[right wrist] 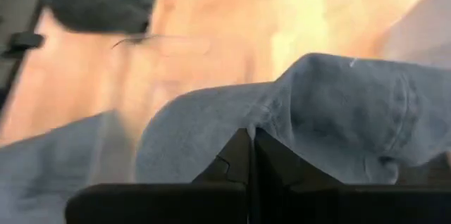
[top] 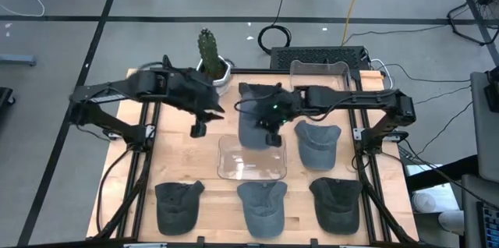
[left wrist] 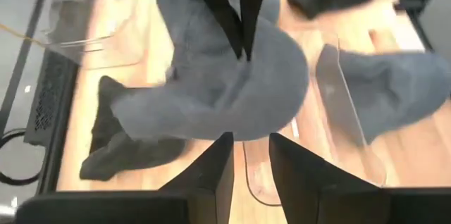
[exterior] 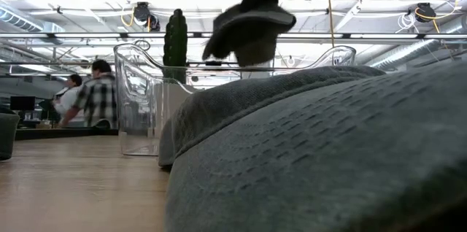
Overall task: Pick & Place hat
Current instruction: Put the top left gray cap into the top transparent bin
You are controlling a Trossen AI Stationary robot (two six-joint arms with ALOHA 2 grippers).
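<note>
Seen from overhead, a wooden counter (top: 179, 166) carries several grey caps. Along the nearest edge, at six o'clock, three caps sit in a row: the left cap (top: 178, 205), the middle cap (top: 262, 206) and the right cap (top: 337, 203). Just beyond the middle cap, close to the centre of the counter, lies a clear plastic tray (top: 251, 158). At about three o'clock from the tray rests another cap (top: 318, 142). Directly above the far edge of the tray, the right hand (top: 271, 137) is clamped shut on the held hat (top: 251, 127), pinching a fold of its grey fabric; the right wrist view shows the two dark fingers (right wrist: 239, 155) pressed together on the cloth, and the low view shows this hat (exterior: 249, 31) hanging in the air, clear of the counter. At about nine o'clock from the held hat, the left hand (top: 199, 129) hovers over bare wood, apart from the hat, its fingers (left wrist: 211, 175) parted with a gap between them and holding nothing. Farther back, toward twelve o'clock, a second clear tray (top: 320, 75) sits at the far edge, and at about eleven o'clock a green cactus (top: 207, 45) stands in a white pot (top: 218, 69). In the room beyond, two people (exterior: 91, 93) sit at a distance.
</note>
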